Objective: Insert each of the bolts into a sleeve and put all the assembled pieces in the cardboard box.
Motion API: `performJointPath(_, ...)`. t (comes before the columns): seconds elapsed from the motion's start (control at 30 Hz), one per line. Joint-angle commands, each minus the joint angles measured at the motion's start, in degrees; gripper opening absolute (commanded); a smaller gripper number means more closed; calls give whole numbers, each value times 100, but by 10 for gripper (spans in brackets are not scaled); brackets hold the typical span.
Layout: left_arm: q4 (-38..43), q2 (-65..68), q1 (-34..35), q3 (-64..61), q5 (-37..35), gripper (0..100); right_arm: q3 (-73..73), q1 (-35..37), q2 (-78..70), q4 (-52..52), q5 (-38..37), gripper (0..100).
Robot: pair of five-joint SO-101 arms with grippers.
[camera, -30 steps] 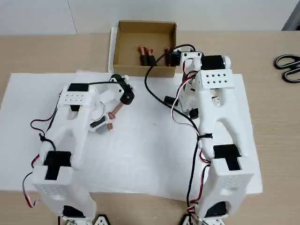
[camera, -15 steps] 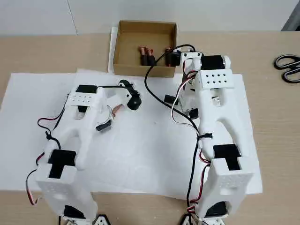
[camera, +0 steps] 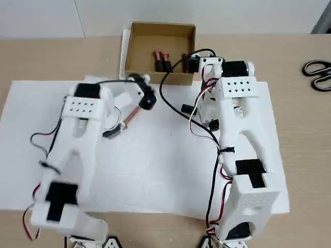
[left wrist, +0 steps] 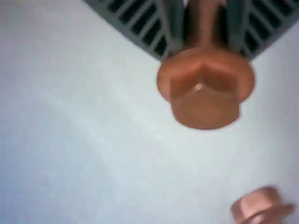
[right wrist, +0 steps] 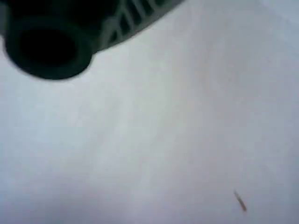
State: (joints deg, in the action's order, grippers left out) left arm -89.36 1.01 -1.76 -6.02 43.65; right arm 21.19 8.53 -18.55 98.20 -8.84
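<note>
**Item 1: bolt.** Copper, hex-headed. It is pinched by its shank in the left gripper, and in the high view it is hidden at the claw. In the left wrist view the ribbed fingers press on either side of the shank and the head hangs free below them, facing the camera. Whether the head touches the sheet cannot be told.

**Item 2: second bolt.** Same copper colour. It lies loose on the sheet, apart from the held bolt and clear of the claw.

**Item 3: sleeve.** A black tube with its open end toward the camera. It is held in the right gripper, tight against a ribbed finger and above the sheet.

**Item 4: cardboard box.** Open-topped, near the left gripper at about 1 o'clock from it. Its near wall is just beside the far edge of the sheet.

**Item 5: assembled pieces.** Copper bolts in dark sleeves, lying side by side on the box floor toward its near wall.

**Item 6: table.** Light wood, carrying the sheet, the box and both arms.

**Item 7: scissors.** On the bare table at 3 o'clock from the box, well apart from everything else.
</note>
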Motion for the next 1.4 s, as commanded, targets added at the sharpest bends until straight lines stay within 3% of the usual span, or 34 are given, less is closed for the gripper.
performJointPath(0.0, -264, -1204, -9, 277, -431, 6, 484, -13, 453, 92, -44, 4)
performJointPath(0.17, -835, -2629, -9, 277, -1266, 6, 756, -13, 1314, 101, -53, 4)
performJointPath(0.37, -879, -4105, -44, 251, -2251, 6, 738, 48, 3354, 101, -53, 4)
performJointPath(0.57, 193, -4941, -9, -242, -3824, 6, 448, 198, 4963, 92, -35, 4)
performJointPath(0.8, 1231, -5644, -53, -1051, -6066, 6, -1292, 435, 6888, -57, 0, 5)
performJointPath(1.07, 2585, -5776, -149, -1930, -7095, 6, -5116, 971, 9165, -2105, 484, 5)
performJointPath(1.23, 3209, -5749, -1020, -2290, -7604, 6, -7640, 989, 9938, -4048, 501, 4)
performJointPath(1.37, 3745, -5363, -1407, -2510, -7604, 6, -8721, 998, 9684, -4980, 510, 4)
